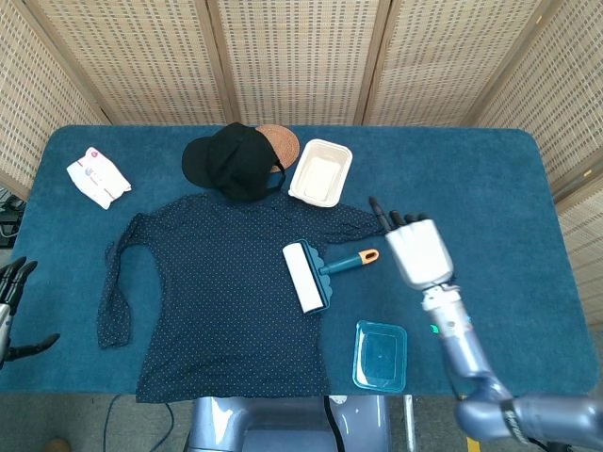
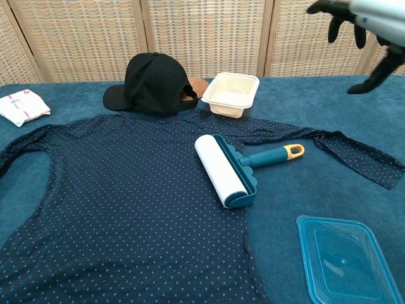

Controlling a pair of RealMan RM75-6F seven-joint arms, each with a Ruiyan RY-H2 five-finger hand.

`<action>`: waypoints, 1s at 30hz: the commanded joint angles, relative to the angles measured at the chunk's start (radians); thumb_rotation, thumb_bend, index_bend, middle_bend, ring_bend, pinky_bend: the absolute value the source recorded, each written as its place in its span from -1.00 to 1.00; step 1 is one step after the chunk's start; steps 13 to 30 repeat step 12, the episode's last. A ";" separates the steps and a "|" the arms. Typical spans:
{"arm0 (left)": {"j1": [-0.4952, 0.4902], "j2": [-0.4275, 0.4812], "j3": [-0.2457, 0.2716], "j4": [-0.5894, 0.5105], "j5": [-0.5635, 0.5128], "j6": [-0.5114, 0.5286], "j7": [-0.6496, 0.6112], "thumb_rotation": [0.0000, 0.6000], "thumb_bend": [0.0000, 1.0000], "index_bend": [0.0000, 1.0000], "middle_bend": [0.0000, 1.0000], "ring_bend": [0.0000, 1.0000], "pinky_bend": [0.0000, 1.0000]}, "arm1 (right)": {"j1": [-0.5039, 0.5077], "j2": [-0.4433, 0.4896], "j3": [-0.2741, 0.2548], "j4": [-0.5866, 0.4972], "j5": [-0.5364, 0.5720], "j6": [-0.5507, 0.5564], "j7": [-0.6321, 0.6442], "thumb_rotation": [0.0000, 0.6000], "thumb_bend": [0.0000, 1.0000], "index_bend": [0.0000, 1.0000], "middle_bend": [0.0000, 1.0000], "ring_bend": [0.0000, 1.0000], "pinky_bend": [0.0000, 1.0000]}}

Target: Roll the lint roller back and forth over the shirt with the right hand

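The lint roller (image 1: 308, 274) (image 2: 223, 169) lies free on the navy dotted shirt (image 1: 226, 301) (image 2: 114, 196), its white roll on the body and its teal, orange-tipped handle pointing right. My right hand (image 1: 415, 247) (image 2: 361, 25) hovers open to the right of the handle, raised off the table with fingers spread, holding nothing. At the far left edge of the head view, my left hand (image 1: 11, 306) is open and off the shirt.
A black cap (image 1: 231, 160) and a white tray (image 1: 320, 172) sit behind the shirt collar, with a brown round mat (image 1: 283, 141) between them. A white packet (image 1: 98, 176) lies far left. A clear blue lid (image 1: 380, 355) rests near the front edge.
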 commanded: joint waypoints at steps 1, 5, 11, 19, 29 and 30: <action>0.004 -0.012 0.000 0.015 0.014 0.012 -0.009 1.00 -1.00 -1.00 -1.00 -1.00 -1.00 | -0.188 0.134 -0.112 0.085 -0.175 0.047 0.311 1.00 -1.00 -1.00 -0.97 -0.97 -0.95; 0.007 -0.017 0.001 0.019 0.028 0.022 -0.010 1.00 -1.00 -1.00 -1.00 -1.00 -1.00 | -0.270 0.137 -0.134 0.146 -0.211 0.084 0.408 1.00 -1.00 -1.00 -1.00 -1.00 -1.00; 0.013 -0.021 0.007 0.015 0.046 0.034 0.002 1.00 -1.00 -1.00 -1.00 -1.00 -1.00 | -0.351 0.141 -0.140 0.182 -0.217 0.096 0.475 1.00 -1.00 -1.00 -1.00 -1.00 -1.00; 0.015 -0.021 0.009 0.014 0.048 0.035 0.004 1.00 -1.00 -1.00 -1.00 -1.00 -1.00 | -0.365 0.143 -0.138 0.186 -0.218 0.097 0.485 1.00 -1.00 -1.00 -1.00 -1.00 -1.00; 0.015 -0.021 0.009 0.014 0.048 0.035 0.004 1.00 -1.00 -1.00 -1.00 -1.00 -1.00 | -0.365 0.143 -0.138 0.186 -0.218 0.097 0.485 1.00 -1.00 -1.00 -1.00 -1.00 -1.00; 0.015 -0.021 0.009 0.014 0.048 0.035 0.004 1.00 -1.00 -1.00 -1.00 -1.00 -1.00 | -0.365 0.143 -0.138 0.186 -0.218 0.097 0.485 1.00 -1.00 -1.00 -1.00 -1.00 -1.00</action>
